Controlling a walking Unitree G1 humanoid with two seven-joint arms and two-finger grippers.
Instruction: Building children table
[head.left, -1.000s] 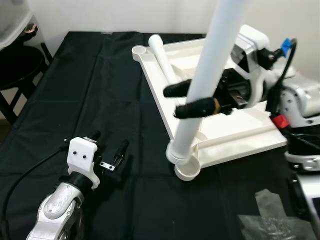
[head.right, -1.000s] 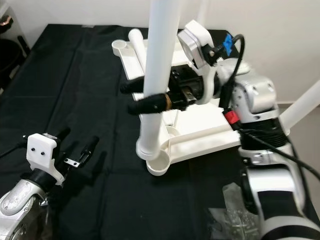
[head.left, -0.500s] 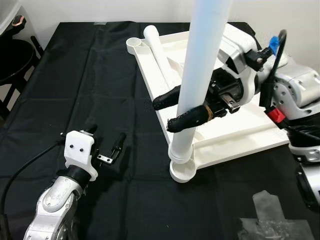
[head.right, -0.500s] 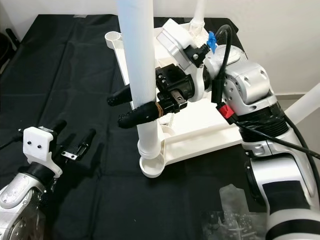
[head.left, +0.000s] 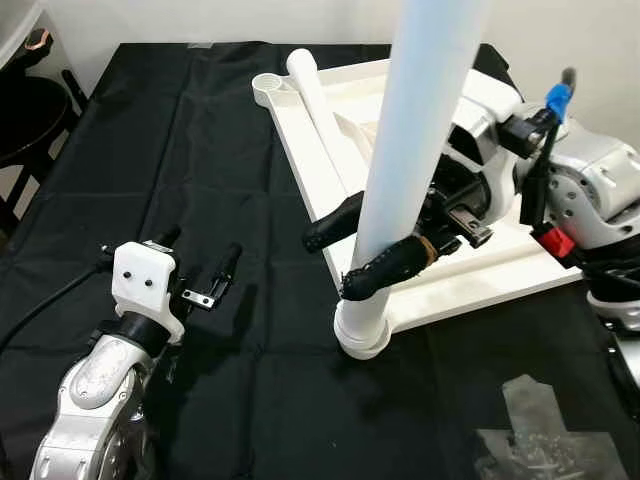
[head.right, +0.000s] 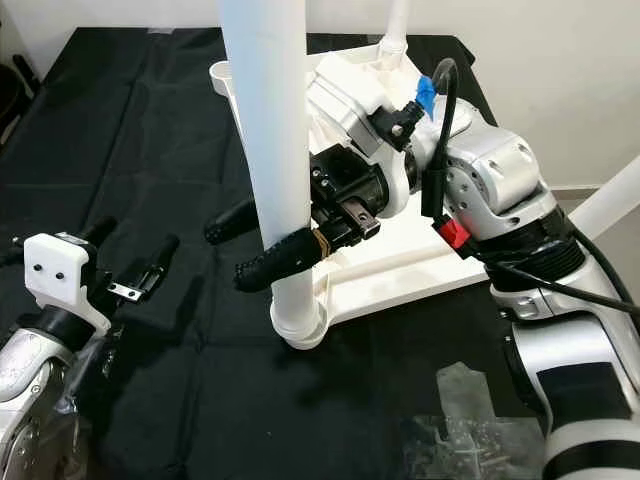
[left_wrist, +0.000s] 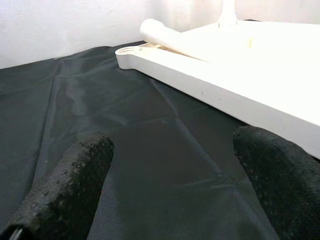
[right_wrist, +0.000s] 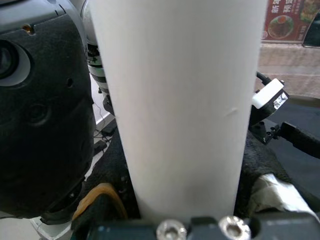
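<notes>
I'm looking down on a black cloth (head.left: 200, 150) spread over the work surface, with a pale wall behind it at 12 o'clock; a dark stool (head.left: 30, 120) stands off the cloth at 10 o'clock, and a piece of crinkled clear plastic (head.left: 535, 445) lies on the cloth at 5 o'clock.

The white tabletop (head.left: 480, 265) lies upside down on the cloth, running from 12 toward 3 o'clock. I count four white legs: one upright leg (head.left: 415, 170) standing in the near corner socket (head.left: 360, 335) at the centre of my view; one loose leg (head.left: 320, 110) lying flat across the tabletop toward 12 o'clock; a third leg (head.right: 397, 25) upright at the far corner (its top is cut off by the frame); and a fourth standing at the right corner.

My right gripper (head.left: 350, 250) is clamped around the upright leg just above the socket, one black finger either side; the right wrist view has the leg pressed between the pads. My left gripper (head.left: 195, 270) hovers over bare cloth at 8 o'clock, fingers spread apart, holding nothing, well apart from the tabletop.
</notes>
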